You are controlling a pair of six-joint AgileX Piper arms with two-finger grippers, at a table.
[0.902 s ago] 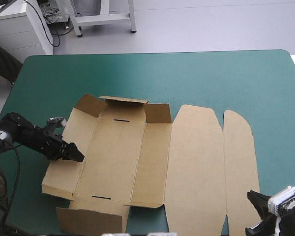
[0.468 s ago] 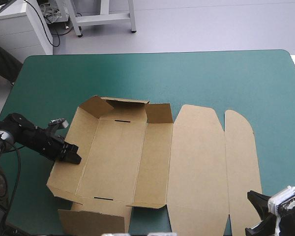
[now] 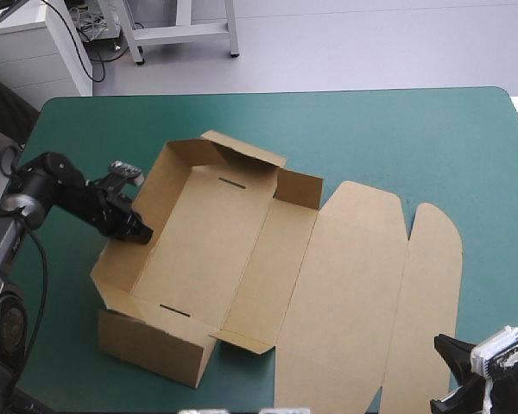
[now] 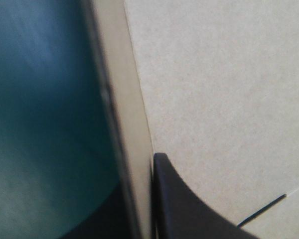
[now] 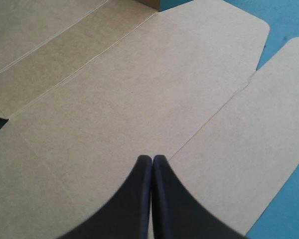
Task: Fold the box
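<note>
We see the box (image 3: 207, 241) on the left half of the table (image 3: 371, 129), an open tray with 3 walls raised and the lid (image 3: 345, 293) lying flat to its right. The lid's near end is cut off by the high view's edge, so we cannot tell how close it comes to the table's near edge.

The left gripper (image 3: 141, 231) sits at the tray's left wall (image 3: 168, 181); from above its tips are hard to make out against the board. The left wrist view shows that wall's top edge running between the 2 black fingers, 1 finger (image 4: 184, 204) against the inner face, the other only a dark blur on the outer side; they pinch the wall.

The right gripper (image 5: 152, 158) is mostly cut off at the near right corner in the high view. Its own view shows its fingers pressed together in 1 pointed arch over the flat lid; we cannot tell whether they touch it.

Bare teal-green cover runs along the far edge and to the right of the lid; left of the tray the strip is narrower, and the left arm lies across it.
</note>
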